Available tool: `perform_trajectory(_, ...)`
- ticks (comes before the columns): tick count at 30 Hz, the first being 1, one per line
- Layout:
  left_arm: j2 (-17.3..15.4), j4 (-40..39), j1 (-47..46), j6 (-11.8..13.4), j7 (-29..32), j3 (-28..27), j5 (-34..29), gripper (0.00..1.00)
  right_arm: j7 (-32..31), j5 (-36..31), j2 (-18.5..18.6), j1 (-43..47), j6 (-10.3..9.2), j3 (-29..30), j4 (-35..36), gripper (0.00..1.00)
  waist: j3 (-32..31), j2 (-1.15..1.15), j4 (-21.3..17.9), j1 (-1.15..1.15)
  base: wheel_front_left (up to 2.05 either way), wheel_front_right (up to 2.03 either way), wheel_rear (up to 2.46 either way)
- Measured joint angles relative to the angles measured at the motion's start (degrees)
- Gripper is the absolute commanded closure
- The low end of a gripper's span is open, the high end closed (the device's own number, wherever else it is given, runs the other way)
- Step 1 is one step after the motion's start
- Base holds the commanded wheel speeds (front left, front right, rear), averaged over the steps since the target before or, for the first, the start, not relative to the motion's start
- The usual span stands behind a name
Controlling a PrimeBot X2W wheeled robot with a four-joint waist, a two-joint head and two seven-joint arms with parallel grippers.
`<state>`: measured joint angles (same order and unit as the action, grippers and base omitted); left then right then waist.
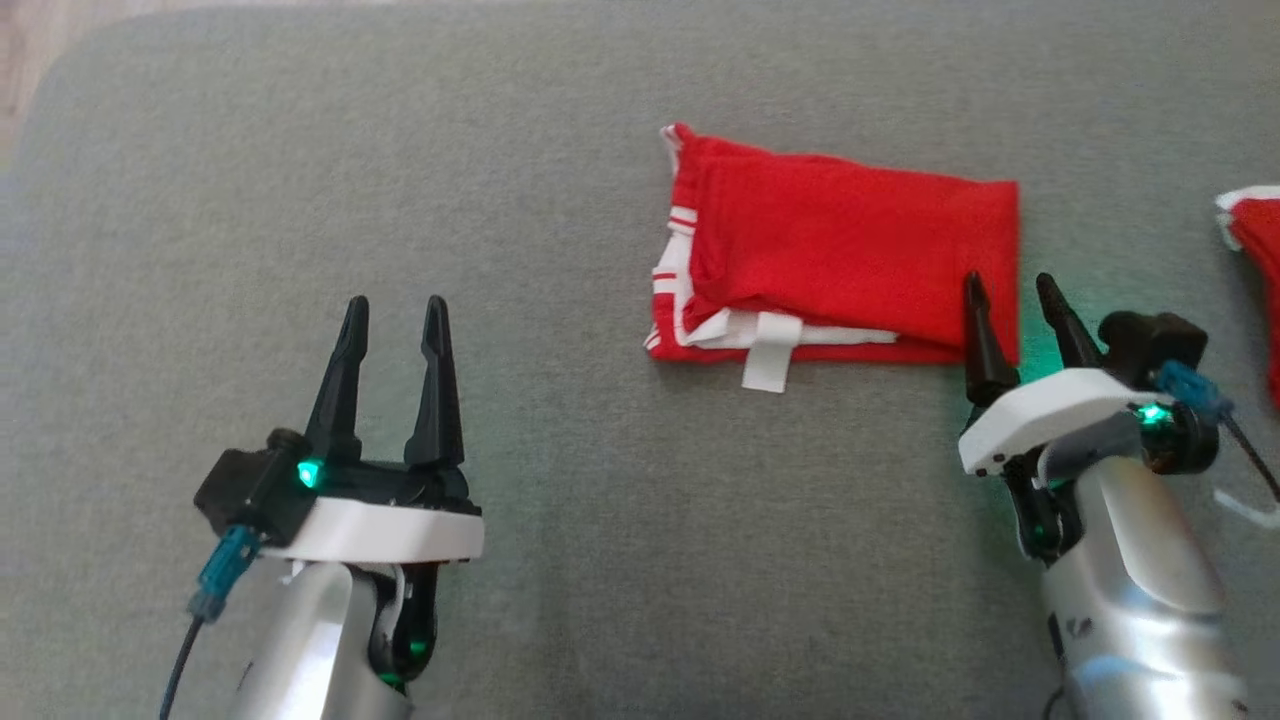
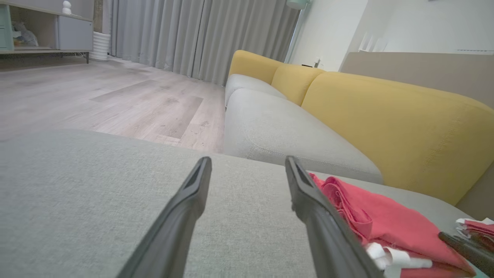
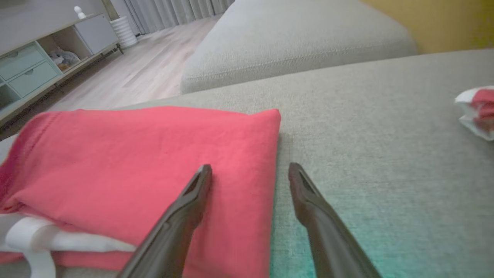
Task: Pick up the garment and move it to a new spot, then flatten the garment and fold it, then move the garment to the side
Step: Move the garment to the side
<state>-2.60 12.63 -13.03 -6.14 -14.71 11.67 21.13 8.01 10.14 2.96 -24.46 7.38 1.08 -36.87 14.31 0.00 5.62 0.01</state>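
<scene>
Red garment [image 1: 850, 250] lay folded on the grey cushion [image 1: 500, 200], so we had the right gripper [image 1: 1008, 277], fingers apart, astride its near right edge, probably to take it aside, while the left gripper [image 1: 397, 300] hung spread and empty, well apart.

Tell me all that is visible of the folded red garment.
The red garment is soft cloth with white trim and a white tab at its near edge. It lies folded into a flat rectangle on the grey cushion. The right gripper, jaws open, straddles its right near corner; contact is unclear.
</scene>
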Motion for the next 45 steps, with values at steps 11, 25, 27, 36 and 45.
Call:
perform_trajectory(11, 0.02, 0.13, -0.79, 0.01, 0.0, 0.36, 0.09, 0.0, -0.66, -0.46, 0.57, -8.23, 0.0, 0.75, -14.33, 1.0, 1.18, 0.0, 2.95, -0.01, 0.0, 0.0, 0.0)
perform_trajectory(25, 0.03, -0.58, -0.75, 0.08, 0.0, 2.18, 1.26, 0.0, 4.6, -22.08, 0.58, -6.77, 0.0, 2.68, -8.94, 1.0, -2.97, 0.0, -1.48, -0.01, 0.0, 0.0, 0.0)
perform_trajectory(27, 0.03, -0.94, -0.75, 0.2, 0.0, 3.59, 1.99, 0.0, 4.37, -24.14, 1.35, -5.62, 0.0, 2.07, -6.56, 1.0, -3.64, 0.0, -2.26, -0.01, 0.0, 0.0, 0.0)
perform_trajectory(36, 0.03, -2.76, -0.77, 1.53, 0.0, 8.2, 2.6, 0.0, -2.07, -21.8, 11.32, -4.19, 0.0, -8.88, 4.21, 1.0, -4.32, 0.0, -5.89, -0.01, 0.0, 0.0, 0.0)
perform_trajectory(45, 0.07, -3.85, -3.97, 1.6, 0.0, 8.67, 2.46, 0.0, -10.44, -13.97, 29.98, -4.14, 0.0, -13.1, 17.31, 1.0, 0.31, 0.0, -9.01, -0.01, 0.0, 0.0, 0.0)
